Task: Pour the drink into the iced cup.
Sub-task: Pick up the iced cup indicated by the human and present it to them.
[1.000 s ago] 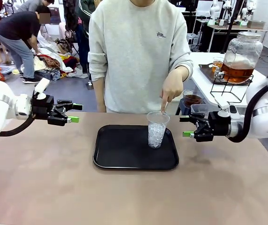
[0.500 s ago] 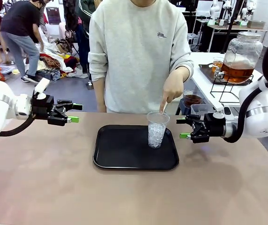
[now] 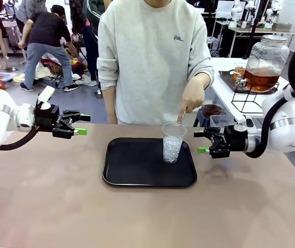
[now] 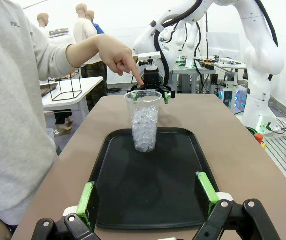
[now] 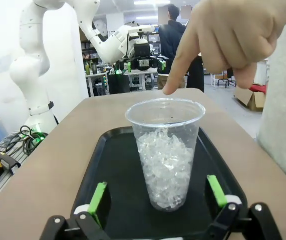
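A clear plastic iced cup [image 3: 172, 144] stands upright at the right side of a black tray [image 3: 137, 168]. A person's hand [image 3: 189, 98] points a finger down at its rim. The drink [image 3: 261, 77], amber liquid in a glass dispenser jar, sits on a side table at the far right. My right gripper [image 3: 200, 141] hovers open just right of the cup, level with it. In the right wrist view the cup [image 5: 166, 150] stands a little beyond the green pads [image 5: 98, 196] of my right gripper [image 5: 157, 193]. My left gripper [image 3: 83, 124] hangs open well left of the tray; my left gripper [image 4: 147, 193] faces the cup [image 4: 144, 125].
A small cup of darker brown liquid [image 3: 211, 109] and a clear container [image 3: 220, 120] sit behind the table's far edge near my right gripper. The person [image 3: 152, 57] stands at the far side. The brown tabletop [image 3: 147, 217] lies open in front of the tray.
My right gripper has moved left toward the cup, still open. The left arm and the pointing hand have stayed put.
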Robot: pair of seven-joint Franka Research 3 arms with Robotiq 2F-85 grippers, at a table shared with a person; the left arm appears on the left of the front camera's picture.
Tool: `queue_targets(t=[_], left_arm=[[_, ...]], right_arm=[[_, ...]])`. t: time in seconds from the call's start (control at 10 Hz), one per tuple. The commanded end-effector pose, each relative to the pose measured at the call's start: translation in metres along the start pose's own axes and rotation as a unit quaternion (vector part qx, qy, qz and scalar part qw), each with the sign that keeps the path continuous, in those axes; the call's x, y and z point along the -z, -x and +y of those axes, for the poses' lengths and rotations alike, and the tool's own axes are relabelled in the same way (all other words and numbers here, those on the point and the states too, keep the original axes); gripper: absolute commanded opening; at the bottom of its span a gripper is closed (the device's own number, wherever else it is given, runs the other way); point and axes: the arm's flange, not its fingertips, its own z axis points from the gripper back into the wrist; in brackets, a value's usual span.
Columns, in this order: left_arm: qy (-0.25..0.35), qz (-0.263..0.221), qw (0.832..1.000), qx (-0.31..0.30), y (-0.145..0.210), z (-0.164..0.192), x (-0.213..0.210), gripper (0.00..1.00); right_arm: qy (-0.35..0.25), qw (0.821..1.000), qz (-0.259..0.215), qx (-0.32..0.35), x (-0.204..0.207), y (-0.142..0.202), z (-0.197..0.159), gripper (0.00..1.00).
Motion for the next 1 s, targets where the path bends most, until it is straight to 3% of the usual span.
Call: queue_targets(t=[0.0,0.9], left_arm=[[-0.004,-0.004,1.000,-0.002,-0.002,0.000,0.000,1.00],[-0.004,-0.004,1.000,-0.002,-0.002,0.000,0.000,1.00]], right_arm=[[0.002,1.000,-0.001,0.000,0.016,0.007,-0.012,1.00],[-0.021,0.999,-0.035,0.030,0.052,0.020,-0.023,1.00]])
